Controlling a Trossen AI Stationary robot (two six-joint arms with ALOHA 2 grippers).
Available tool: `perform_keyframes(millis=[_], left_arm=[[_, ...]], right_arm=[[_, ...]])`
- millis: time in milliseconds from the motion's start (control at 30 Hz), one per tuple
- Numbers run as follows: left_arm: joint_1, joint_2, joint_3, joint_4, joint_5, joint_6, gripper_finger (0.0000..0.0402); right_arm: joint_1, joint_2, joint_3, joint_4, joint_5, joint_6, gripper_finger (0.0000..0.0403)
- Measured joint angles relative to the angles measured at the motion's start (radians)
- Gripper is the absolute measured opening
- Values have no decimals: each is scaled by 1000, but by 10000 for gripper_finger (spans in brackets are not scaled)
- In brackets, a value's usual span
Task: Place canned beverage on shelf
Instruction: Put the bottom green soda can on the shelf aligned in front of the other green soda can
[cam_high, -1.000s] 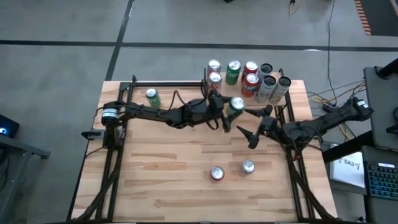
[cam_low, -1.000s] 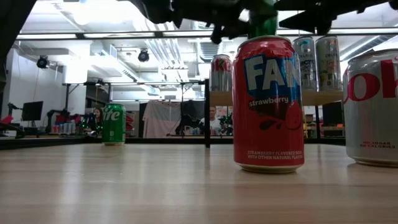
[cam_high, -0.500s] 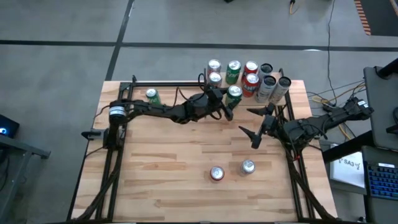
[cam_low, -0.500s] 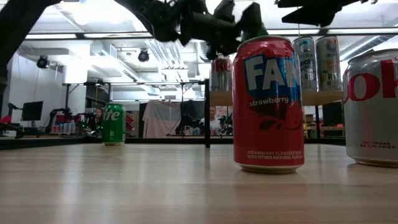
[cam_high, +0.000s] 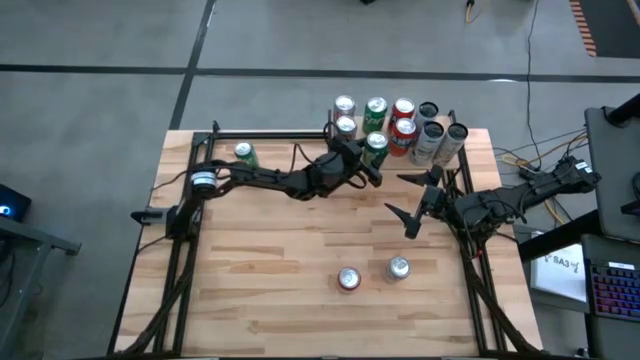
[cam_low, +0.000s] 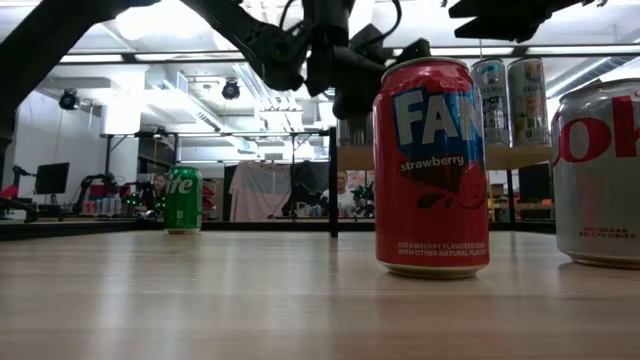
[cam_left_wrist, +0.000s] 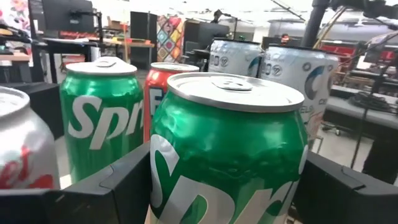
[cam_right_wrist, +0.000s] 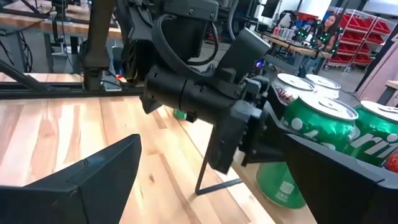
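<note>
An upright green can (cam_left_wrist: 227, 149) is clamped in the left hand (cam_high: 366, 166) at the shelf's (cam_high: 447, 160) near edge, beside shelved cans; the right hand (cam_high: 408, 200) is held apart, waiting nearby.

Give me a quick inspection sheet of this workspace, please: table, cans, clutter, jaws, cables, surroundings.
Surface: striped wooden table, bare in the middle.
Job's things: green Sprite can held over the shelf; other cans already stand there.
Clutter: red Fanta can, silver can, green can loose on the table.
Grippers: left gripper has its jaws closed on the Sprite can; right gripper hangs with jaws open, empty.
Cables: loose wires off the table's right edge.
Surroundings: workshop benches, monitors, a person far behind.
</note>
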Motion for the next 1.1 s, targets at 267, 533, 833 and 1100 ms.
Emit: perform_keyframes(millis=[267,533,833,1100], left_arm=[[0,42,27,11,-26,-2,284],[6,42,27,11,-101,2,312],[6,42,27,10,-93,3,317],[5,42,26,10,-93,11,319]], right_arm=[[0,1,0,-5,0,-5,379],[0,2,-1,-8,0,-8,379],[0,2,-1,-8,0,-12,379],[0,2,-1,-8,0,-11,379]])
